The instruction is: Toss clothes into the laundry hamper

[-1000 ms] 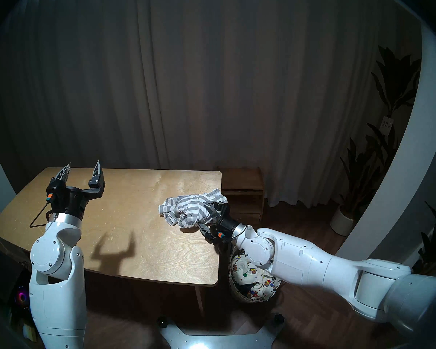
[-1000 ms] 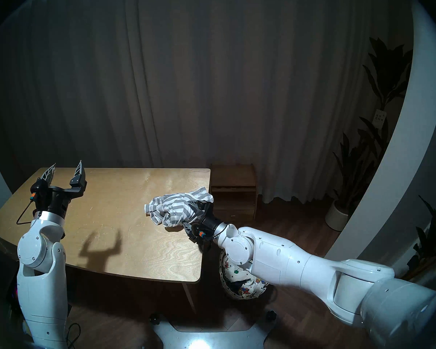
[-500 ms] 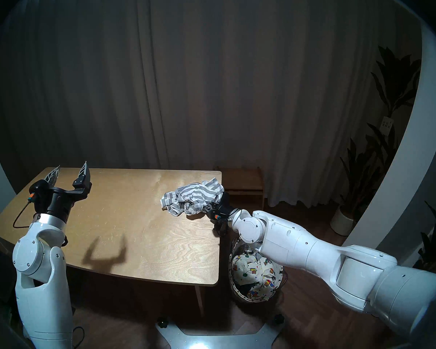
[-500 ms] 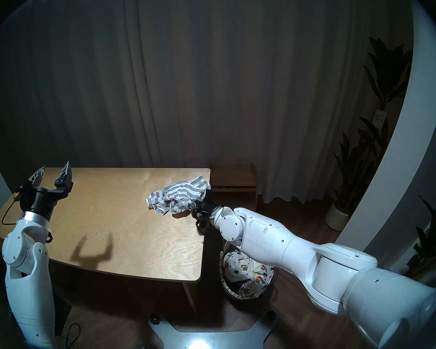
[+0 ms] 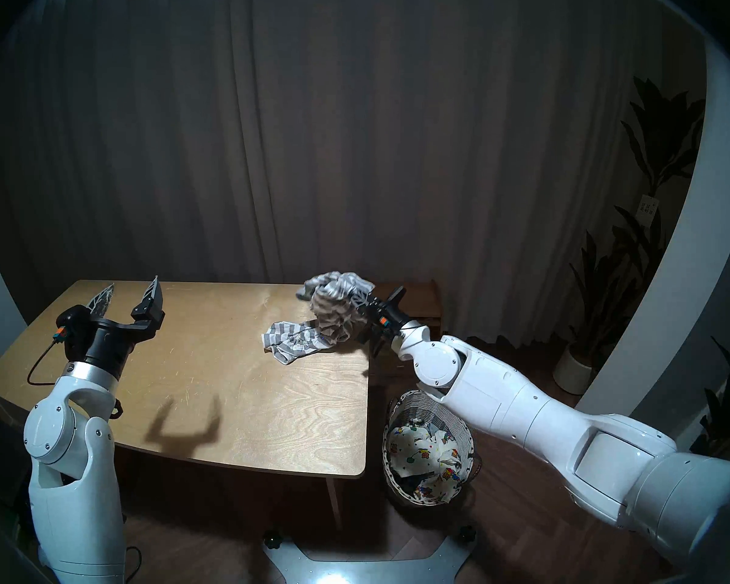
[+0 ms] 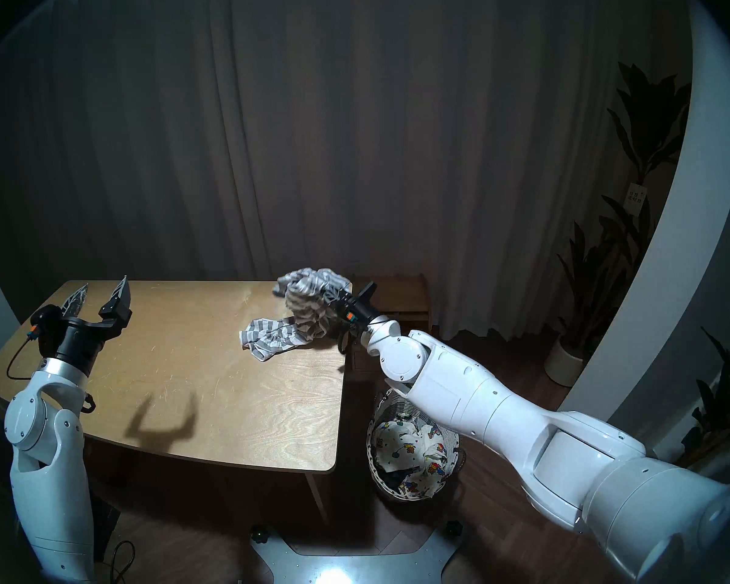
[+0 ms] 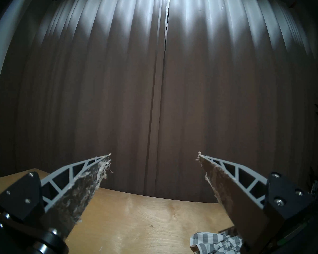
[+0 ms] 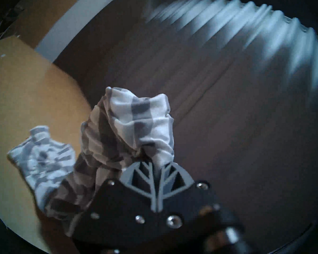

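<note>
Our right end effector (image 5: 361, 304) is clamped on the grey-and-white striped garment (image 5: 334, 307), whose lower end trails on the desk (image 5: 211, 360) near its far right corner. Our left end effector (image 5: 129, 294) stands apart, empty. We see the bear-print garment (image 5: 428, 454) in the laundry hamper (image 5: 422, 402).

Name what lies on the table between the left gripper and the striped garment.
Nothing: in the head views only bare table and the arm's shadow lie between the open left gripper and the striped garment.
</note>
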Available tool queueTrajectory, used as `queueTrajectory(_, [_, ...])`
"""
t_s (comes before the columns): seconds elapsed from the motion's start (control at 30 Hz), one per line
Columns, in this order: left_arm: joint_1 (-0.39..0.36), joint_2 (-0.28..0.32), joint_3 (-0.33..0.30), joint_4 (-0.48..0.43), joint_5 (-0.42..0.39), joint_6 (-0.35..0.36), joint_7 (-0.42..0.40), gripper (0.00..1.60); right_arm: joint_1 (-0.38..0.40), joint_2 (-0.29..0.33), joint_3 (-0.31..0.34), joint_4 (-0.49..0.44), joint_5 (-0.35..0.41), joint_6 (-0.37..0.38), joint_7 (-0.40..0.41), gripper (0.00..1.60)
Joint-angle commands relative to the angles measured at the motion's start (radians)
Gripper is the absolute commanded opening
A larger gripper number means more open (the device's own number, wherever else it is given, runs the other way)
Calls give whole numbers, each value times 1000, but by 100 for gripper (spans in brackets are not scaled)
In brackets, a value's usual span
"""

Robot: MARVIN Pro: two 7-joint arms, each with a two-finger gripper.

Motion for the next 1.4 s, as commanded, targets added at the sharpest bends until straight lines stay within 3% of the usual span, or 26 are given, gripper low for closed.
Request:
queueTrajectory(0.0, [-8,-2,32,-13,-1,-1,-9,160,-52,109,141,-92,73,-35,-113,0])
queueTrajectory(0.17, [-14,-4,59,-9,1,4,-13,160,-93,189,212,-177,107,-59,-198,0])
queueTrajectory(0.33, [-23,-2,74,-2,6,4,-11,160,-113,224,280,-234,125,-97,-265,0])
queueTrajectory(0.53, [-52,12,73,23,20,1,1,160,-146,244,308,-303,132,-141,-297,0])
queueTrajectory(0.63, [-58,17,73,36,37,-4,8,160,-187,255,301,-338,145,-143,-298,0])
queueTrajectory(0.73, [-61,22,84,63,58,0,22,160,-257,272,273,-370,170,-94,-292,0])
queueTrajectory(0.87, [-69,49,105,108,112,-3,33,160,-294,314,197,-392,208,-67,-316,0])
queueTrajectory(1.03, [-105,85,125,173,167,-10,44,160,-365,369,161,-431,263,-43,-366,0])
queueTrajectory(1.2, [-141,111,127,202,202,-28,54,160,-434,398,185,-470,304,-9,-413,0])
queueTrajectory(1.37, [-145,114,136,206,219,-52,56,160,-445,407,183,-471,339,28,-422,0])
